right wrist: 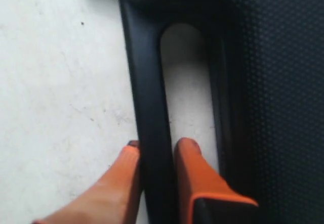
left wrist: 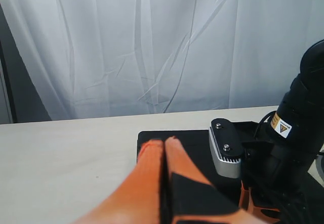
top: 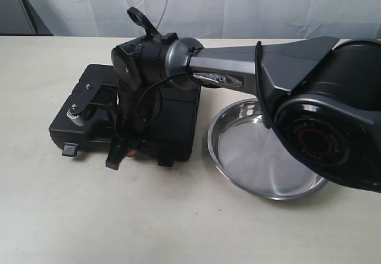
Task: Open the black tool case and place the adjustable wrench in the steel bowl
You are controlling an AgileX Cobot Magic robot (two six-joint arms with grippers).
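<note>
My right gripper (right wrist: 158, 145) pinches the handle bar (right wrist: 147, 72) of the black tool case (right wrist: 273, 82), the bar running lengthwise straight out from it, while my left gripper (left wrist: 162, 142) hangs pressed together nearby.

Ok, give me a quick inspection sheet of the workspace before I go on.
Surface: beige table, lightly speckled.
Job's things: tool case lying flat, lid looks down; steel bowl beside it, nothing in it; wrench not seen.
Clutter: nothing seen.
Grippers: right gripper astride the case's handle bar, a finger against each side; left gripper shut, holding nothing, short of the case.
Cables: black cable crossing the right arm.
Surroundings: white curtain behind the table.
</note>
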